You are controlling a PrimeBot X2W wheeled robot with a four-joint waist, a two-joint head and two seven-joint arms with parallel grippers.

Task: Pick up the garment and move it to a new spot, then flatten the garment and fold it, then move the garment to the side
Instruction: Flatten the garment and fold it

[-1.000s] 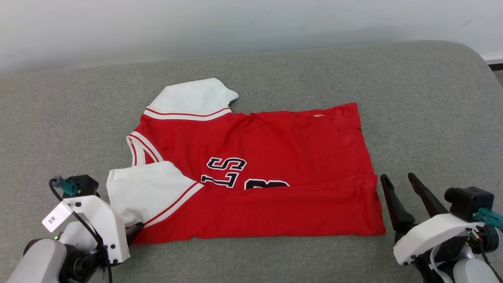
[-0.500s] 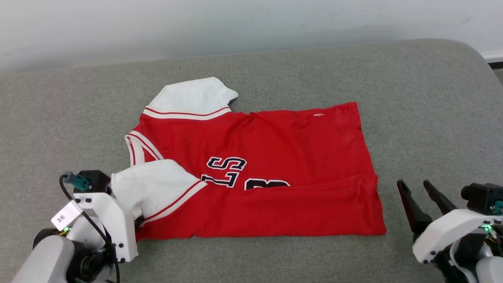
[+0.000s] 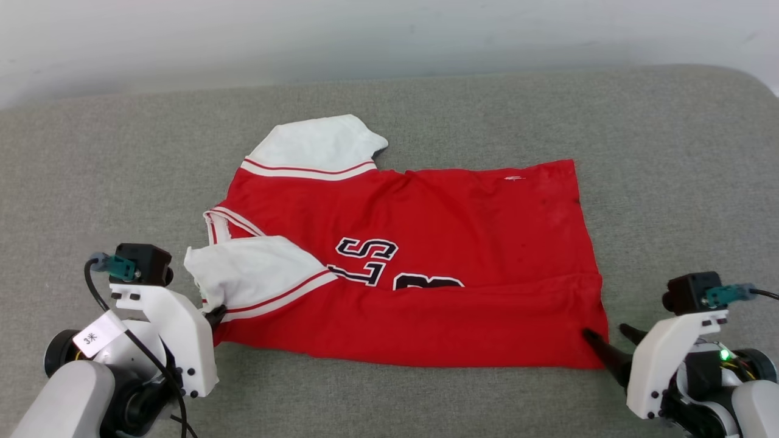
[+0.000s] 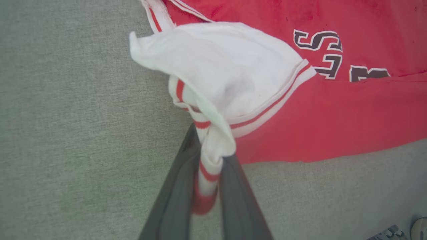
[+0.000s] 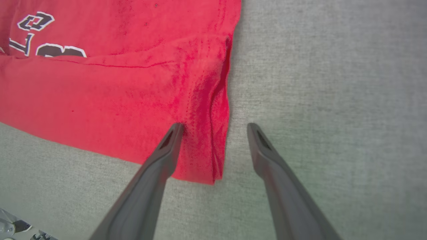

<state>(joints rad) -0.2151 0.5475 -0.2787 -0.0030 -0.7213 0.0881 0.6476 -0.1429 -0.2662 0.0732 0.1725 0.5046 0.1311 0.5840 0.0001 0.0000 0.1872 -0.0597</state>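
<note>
Folding step: clamps left pincer (image 4: 211, 146) on white sleeve (image 4: 227, 66) of the garment (image 3: 426, 267), spreads right pincer (image 5: 215, 125) astride its hem corner (image 5: 213, 173), likely needs closing next.

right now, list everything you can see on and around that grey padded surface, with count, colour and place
bright red soft fabric garment: one, red with white sleeve ends, thin red-and-white stripes and dark white-edged lettering; lying mid-surface, its near edge folded over the lettering
padded woven surface: one, grey; under the garment
wall: one, off-white; behind the surface
left gripper: one, dark fingers; shut on the garment's near white sleeve end, at its left side
right gripper: one, dark fingers; open, straddling the garment's near right corner, one fingertip over red fabric, the other over grey surface
</note>
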